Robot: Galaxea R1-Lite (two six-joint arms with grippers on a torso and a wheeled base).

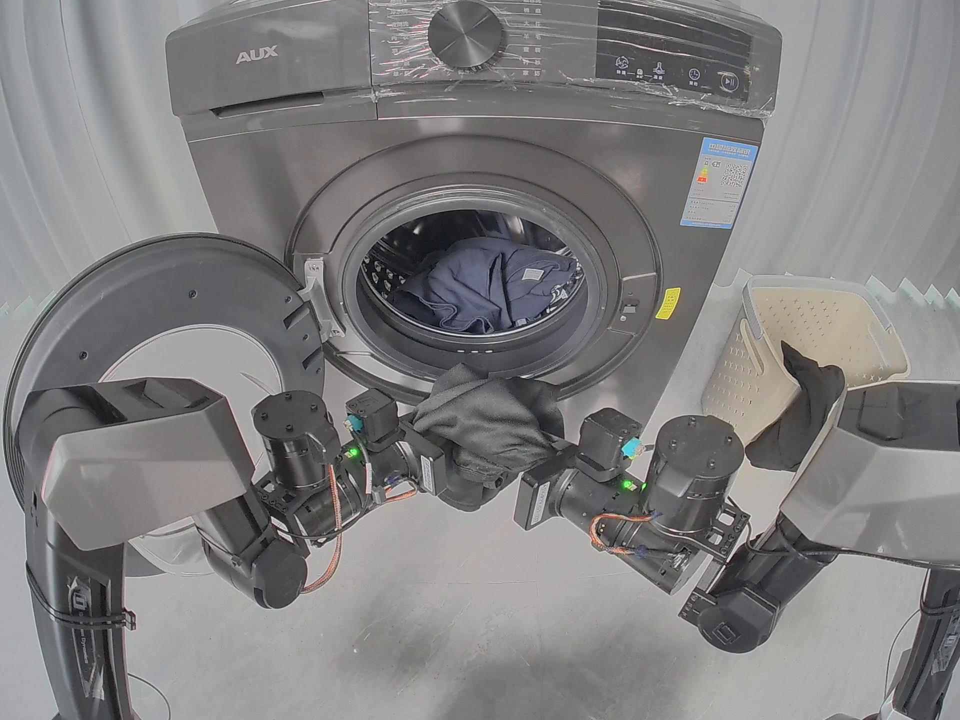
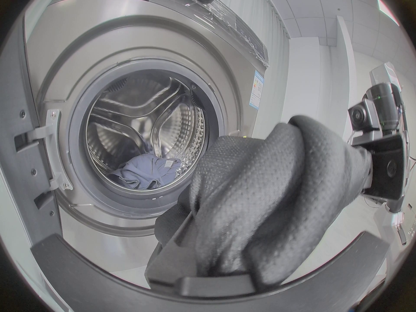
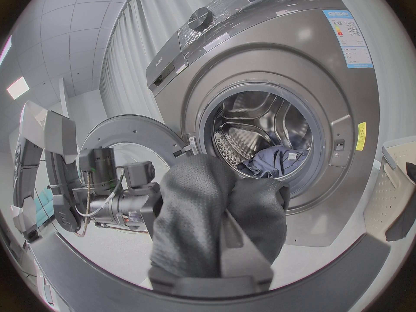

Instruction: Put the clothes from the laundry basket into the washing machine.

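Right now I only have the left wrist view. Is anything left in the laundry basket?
Observer: Yes. A black garment hangs over the rim of the cream perforated plastic laundry basket, right of the grey front-loading washing machine.
Operator: Is the door out of the way?
Observer: The round grey door stands swung wide open on the robot's left.
Operator: How high is my cloth against the opening?
Observer: Low. In the head view the dark grey mesh cloth, between the left tool and the right tool, only just overlaps the lower rim of the opening.
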